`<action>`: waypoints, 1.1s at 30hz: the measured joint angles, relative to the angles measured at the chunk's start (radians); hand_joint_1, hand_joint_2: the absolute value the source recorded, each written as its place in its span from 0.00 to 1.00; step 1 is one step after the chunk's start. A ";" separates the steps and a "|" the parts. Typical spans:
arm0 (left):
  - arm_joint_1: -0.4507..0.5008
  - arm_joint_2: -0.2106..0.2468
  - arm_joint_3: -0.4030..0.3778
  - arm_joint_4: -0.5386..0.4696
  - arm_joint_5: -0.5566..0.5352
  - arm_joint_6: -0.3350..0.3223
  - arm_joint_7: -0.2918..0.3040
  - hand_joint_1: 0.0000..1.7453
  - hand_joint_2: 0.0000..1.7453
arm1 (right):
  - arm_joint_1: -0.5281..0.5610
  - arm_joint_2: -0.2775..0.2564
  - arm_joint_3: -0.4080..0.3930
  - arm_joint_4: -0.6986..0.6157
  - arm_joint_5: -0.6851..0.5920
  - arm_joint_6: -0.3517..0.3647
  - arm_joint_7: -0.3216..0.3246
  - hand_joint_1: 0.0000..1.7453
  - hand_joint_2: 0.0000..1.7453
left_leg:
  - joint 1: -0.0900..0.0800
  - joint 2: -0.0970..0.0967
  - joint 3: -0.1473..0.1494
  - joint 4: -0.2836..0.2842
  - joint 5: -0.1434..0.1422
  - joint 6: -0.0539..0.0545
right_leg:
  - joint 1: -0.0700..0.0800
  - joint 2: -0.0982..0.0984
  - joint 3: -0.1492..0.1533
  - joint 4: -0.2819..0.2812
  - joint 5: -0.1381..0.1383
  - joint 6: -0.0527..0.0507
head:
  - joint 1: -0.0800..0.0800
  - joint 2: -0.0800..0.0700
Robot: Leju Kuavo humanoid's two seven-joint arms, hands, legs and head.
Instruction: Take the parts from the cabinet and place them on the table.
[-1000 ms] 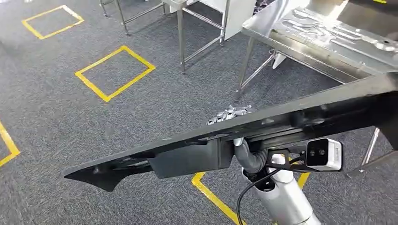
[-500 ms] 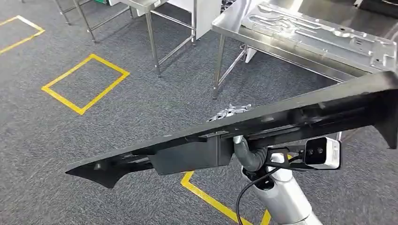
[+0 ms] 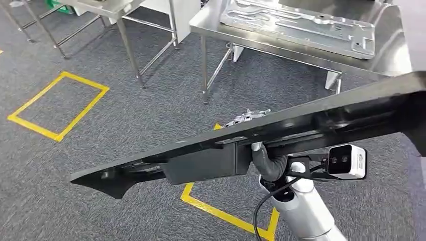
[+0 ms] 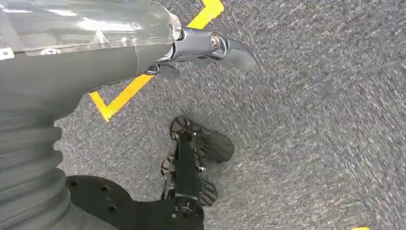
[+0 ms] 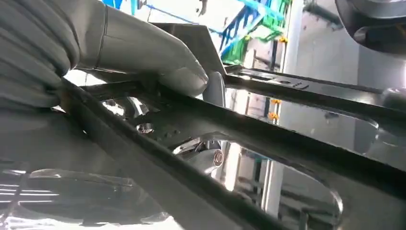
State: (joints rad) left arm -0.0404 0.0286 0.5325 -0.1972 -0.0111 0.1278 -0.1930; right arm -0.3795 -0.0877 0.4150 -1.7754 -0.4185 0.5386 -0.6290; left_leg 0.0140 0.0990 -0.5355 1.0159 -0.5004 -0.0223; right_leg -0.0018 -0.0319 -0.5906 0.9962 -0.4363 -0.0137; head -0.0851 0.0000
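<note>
Carpet (image 3: 100,145), grey and speckled, covers the floor in the head view, marked with yellow tape: one full square outline (image 3: 58,105) at left and a second, partly hidden one (image 3: 221,213) near the robot. Two steel desks stand ahead; the nearer desk (image 3: 387,55) carries one flat silver stamped panel (image 3: 301,25), and the other desk (image 3: 100,7) shows at the upper left corner. One long black part (image 3: 281,133) slants across the picture, lower at left and higher at right, well apart from the nearer desk. The right robot hand (image 3: 248,120) grips it at its middle, fingers showing over the top edge, above the silver right arm (image 3: 306,213) and one white wrist camera (image 3: 346,161). In the left wrist view the left robot hand (image 4: 206,48) hangs over the carpet beside a yellow tape corner (image 4: 143,76), holding nothing, its visible fingers loosely extended. In the right wrist view the right robot hand's thumb (image 5: 158,62) presses on the black part's ribbed underside, with a bright, blurred room behind.
</note>
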 joint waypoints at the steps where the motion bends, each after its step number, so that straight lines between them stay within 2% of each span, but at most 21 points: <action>1: 0.002 -0.001 0.000 0.000 0.000 0.000 0.000 0.00 1.00 | -0.005 0.000 0.000 -0.001 -0.001 0.000 -0.001 1.00 1.00 | 0.000 -0.045 -0.020 0.044 -0.030 -0.001 | -0.002 0.010 0.000 -0.002 0.001 -0.007 | 0.000 0.000; 3: 0.005 -0.001 0.001 0.000 0.000 -0.002 0.000 0.00 1.00 | -0.003 0.000 0.000 -0.001 -0.001 0.001 -0.001 1.00 1.00 | 0.003 -0.084 -0.100 0.209 -0.109 -0.006 | -0.001 0.034 -0.001 -0.002 0.003 -0.010 | 0.000 0.000; 5: 0.010 0.000 0.001 0.000 0.000 -0.002 0.000 0.00 1.00 | -0.001 0.000 0.000 0.002 -0.001 0.000 0.001 1.00 1.00 | 0.003 -0.090 -0.155 0.307 -0.124 -0.010 | -0.001 0.062 -0.002 0.001 0.002 -0.010 | 0.000 0.000; 7: 0.012 0.000 0.001 0.000 0.000 -0.002 0.000 0.00 1.00 | -0.001 0.000 0.000 0.002 -0.001 0.000 0.001 1.00 1.00 | 0.004 -0.091 -0.129 0.222 -0.048 -0.009 | -0.002 0.091 0.000 0.006 0.001 -0.009 | 0.000 0.000; 9: 0.011 0.000 0.001 0.000 -0.001 -0.002 -0.008 0.00 1.00 | -0.001 0.000 0.000 0.002 -0.001 0.000 0.001 1.00 1.00 | 0.010 -0.120 -0.058 0.050 0.044 -0.006 | -0.003 0.116 -0.001 0.014 -0.004 -0.001 | 0.000 0.000; 10: 0.012 0.000 0.002 0.000 -0.001 -0.003 -0.011 0.00 1.00 | -0.002 0.000 0.000 0.002 -0.001 0.000 0.001 1.00 1.00 | 0.010 -0.168 -0.044 0.013 0.031 0.000 | 0.002 0.127 -0.008 0.024 -0.008 0.006 | 0.000 0.000; 12: 0.006 0.000 0.002 0.000 -0.002 -0.006 -0.019 0.00 1.00 | -0.001 0.000 0.000 0.002 -0.001 -0.001 0.002 1.00 1.00 | 0.006 -0.153 -0.044 0.010 0.031 0.008 | -0.005 0.143 -0.018 0.026 -0.005 0.017 | 0.000 0.000; 14: 0.003 0.000 0.002 0.000 -0.002 -0.014 -0.027 0.00 1.00 | -0.002 0.000 0.000 0.002 -0.001 -0.004 0.004 1.00 1.00 | 0.009 -0.136 -0.040 0.004 0.036 0.024 | -0.005 0.160 -0.020 0.019 -0.001 0.032 | 0.000 0.000; 15: 0.001 -0.003 0.003 0.000 -0.003 -0.018 -0.030 0.00 1.00 | -0.002 0.000 0.000 0.002 -0.001 -0.006 0.005 1.00 1.00 | 0.013 -0.121 -0.036 -0.004 0.042 0.032 | -0.007 0.136 -0.020 0.029 -0.007 0.034 | 0.000 0.000; 16: 0.001 -0.003 0.003 0.000 -0.005 -0.020 -0.032 0.00 1.00 | -0.009 0.000 -0.001 0.002 -0.002 -0.009 0.007 1.00 1.00 | 0.012 -0.112 -0.035 -0.007 0.042 0.039 | -0.002 0.084 -0.038 0.066 -0.036 0.039 | 0.000 0.000; 17: 0.004 -0.003 0.003 0.000 -0.005 -0.022 -0.033 0.00 1.00 | -0.014 0.000 -0.001 0.002 -0.003 -0.012 0.007 1.00 1.00 | 0.010 -0.102 -0.035 -0.008 0.042 0.042 | -0.003 0.060 -0.071 0.132 -0.074 0.043 | 0.000 0.000; 19: 0.009 -0.003 0.004 0.000 -0.005 -0.026 -0.034 0.00 1.00 | -0.012 0.000 -0.001 0.002 -0.006 -0.016 0.007 1.00 1.00 | 0.008 -0.079 -0.036 -0.007 0.040 0.044 | -0.008 0.043 -0.149 0.289 -0.137 0.051 | 0.000 0.000; 20: 0.009 -0.003 0.005 0.000 -0.005 -0.028 -0.034 0.00 1.00 | -0.012 -0.002 -0.001 0.002 -0.007 -0.017 0.007 1.00 1.00 | 0.007 -0.067 -0.036 -0.006 0.039 0.044 | -0.011 0.042 -0.169 0.327 -0.143 0.053 | 0.000 0.000; 21: 0.009 -0.003 0.006 0.000 -0.005 -0.029 -0.034 0.00 1.00 | -0.012 -0.002 -0.001 0.002 -0.007 -0.016 0.008 1.00 1.00 | 0.007 -0.057 -0.035 -0.006 0.038 0.043 | -0.012 0.040 -0.165 0.318 -0.127 0.054 | 0.000 0.000; 23: 0.007 -0.003 0.008 0.000 -0.005 -0.032 -0.034 0.00 1.00 | -0.013 -0.002 -0.001 0.002 -0.008 -0.016 0.008 1.00 1.00 | 0.007 -0.035 -0.029 -0.006 0.033 0.039 | -0.011 0.022 -0.087 0.170 -0.044 0.049 | 0.000 0.000; 24: 0.006 -0.004 0.008 0.000 -0.005 -0.032 -0.034 0.00 1.00 | -0.013 -0.002 -0.001 0.002 -0.009 -0.016 0.008 1.00 1.00 | 0.006 -0.028 -0.024 -0.006 0.030 0.036 | -0.008 -0.004 -0.035 0.078 -0.008 0.043 | 0.000 0.000; 25: 0.006 -0.004 0.008 0.000 -0.005 -0.033 -0.034 0.00 1.00 | -0.015 -0.002 -0.002 0.002 -0.009 -0.016 0.008 1.00 1.00 | 0.002 -0.019 -0.020 -0.005 0.027 0.031 | 0.001 -0.057 -0.005 0.015 -0.011 0.033 | 0.000 0.000; 29: 0.004 -0.005 0.009 0.000 -0.005 -0.033 -0.035 0.00 1.00 | -0.016 -0.002 -0.003 0.001 -0.010 -0.016 0.008 1.00 1.00 | -0.004 0.021 -0.008 -0.011 0.020 0.008 | 0.009 -0.007 -0.011 0.013 -0.006 0.014 | 0.000 0.000; 30: 0.001 -0.005 0.009 0.000 -0.005 -0.033 -0.036 0.00 1.00 | -0.015 -0.002 -0.003 -0.002 -0.010 -0.016 0.008 1.00 1.00 | -0.001 0.008 -0.010 -0.006 0.011 0.000 | -0.007 0.004 -0.002 0.000 0.003 0.005 | 0.000 0.000; 31: 0.001 -0.006 0.010 0.000 -0.005 -0.033 -0.036 0.00 1.00 | -0.018 -0.002 -0.003 -0.002 -0.011 -0.016 0.007 1.00 1.00 | 0.001 -0.038 -0.015 0.019 -0.009 -0.002 | -0.005 0.014 0.000 -0.004 0.004 0.001 | 0.000 0.000; 33: 0.004 -0.006 0.011 0.000 -0.005 -0.034 -0.036 0.00 1.00 | -0.019 -0.001 -0.003 -0.002 -0.011 -0.016 0.007 1.00 1.00 | 0.004 -0.083 -0.079 0.158 -0.087 -0.003 | -0.004 0.033 -0.001 -0.003 0.004 -0.005 | 0.000 0.000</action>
State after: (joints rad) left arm -0.0367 0.0229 0.5432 -0.1972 -0.0160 0.0938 -0.2293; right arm -0.3984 -0.0889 0.4120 -1.7777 -0.4292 0.5226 -0.6218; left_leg 0.0183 0.0163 -0.6141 1.1742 -0.5873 -0.0252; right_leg -0.0059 0.0010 -0.5912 0.9936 -0.4318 -0.0186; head -0.0851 0.0000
